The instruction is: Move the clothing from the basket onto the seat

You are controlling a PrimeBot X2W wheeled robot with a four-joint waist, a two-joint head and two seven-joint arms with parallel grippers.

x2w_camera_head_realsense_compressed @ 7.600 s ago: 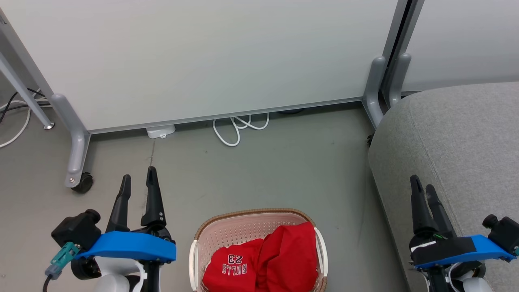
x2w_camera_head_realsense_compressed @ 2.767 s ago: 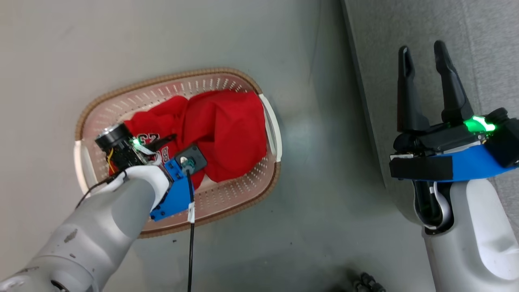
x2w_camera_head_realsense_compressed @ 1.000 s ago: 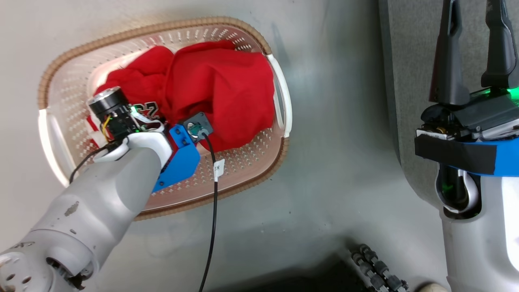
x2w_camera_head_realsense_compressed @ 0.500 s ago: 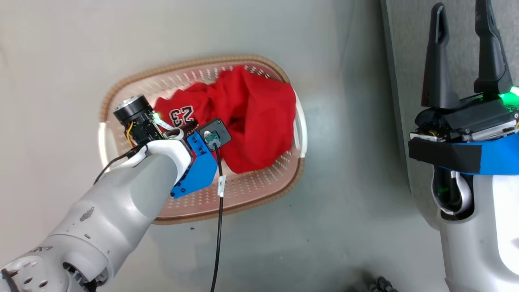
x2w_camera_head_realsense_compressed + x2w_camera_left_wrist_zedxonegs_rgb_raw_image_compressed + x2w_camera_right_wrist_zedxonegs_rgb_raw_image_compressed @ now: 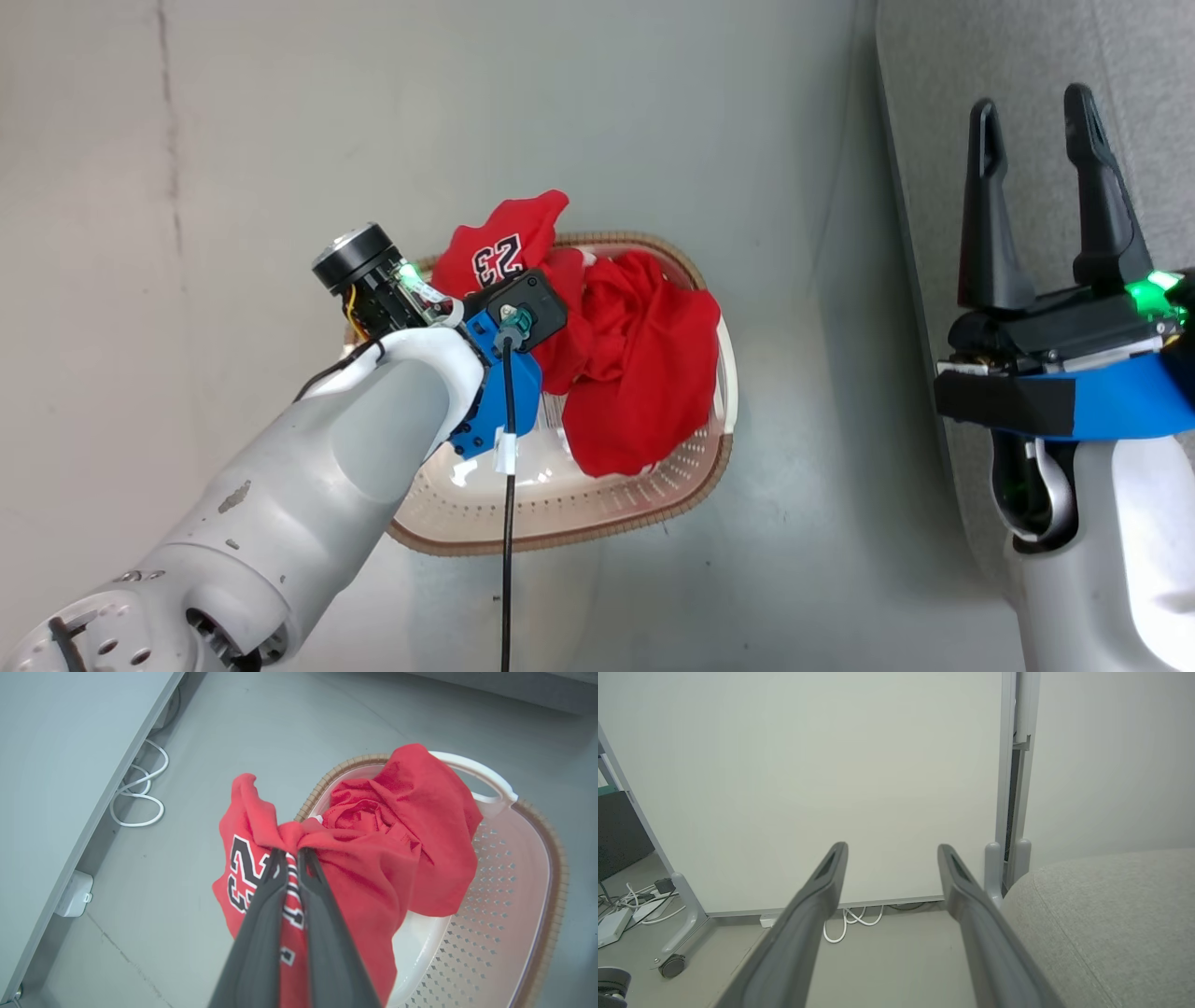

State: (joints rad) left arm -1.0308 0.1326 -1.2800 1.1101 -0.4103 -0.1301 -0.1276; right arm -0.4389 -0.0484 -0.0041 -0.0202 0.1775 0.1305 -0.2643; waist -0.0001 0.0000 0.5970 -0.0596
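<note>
1. while we look along the left gripper (image 5: 292, 851), its two dark fingers are clenched on a bunched fold of the red jersey (image 5: 243, 882), tips nearly touching.
2. the jersey hangs from that pinch with its white-edged "23" facing us, draped out past the brown rim of the basket (image 5: 514, 905) and over the grey floor (image 5: 327, 728).
3. the second red garment (image 5: 420, 826) gathers into the same knot of cloth at the fingertips, and we cannot tell whether it is pinched too. it rests against the white handle and trails down inside the basket.
4. from the head view, the clothing (image 5: 635, 392) covers the far half of the basket, and we see the perforated bottom on the near side.
5. over on the right, the right gripper (image 5: 1030, 121) is released, fingers wide apart and holding nothing, hovering over the edge of the grey seat (image 5: 1027, 47).
6. the basket stands on the floor near the seat, not touching it.
7. a white cable (image 5: 140, 798) loops on the floor at the foot of a pale panel (image 5: 56, 742).
</note>
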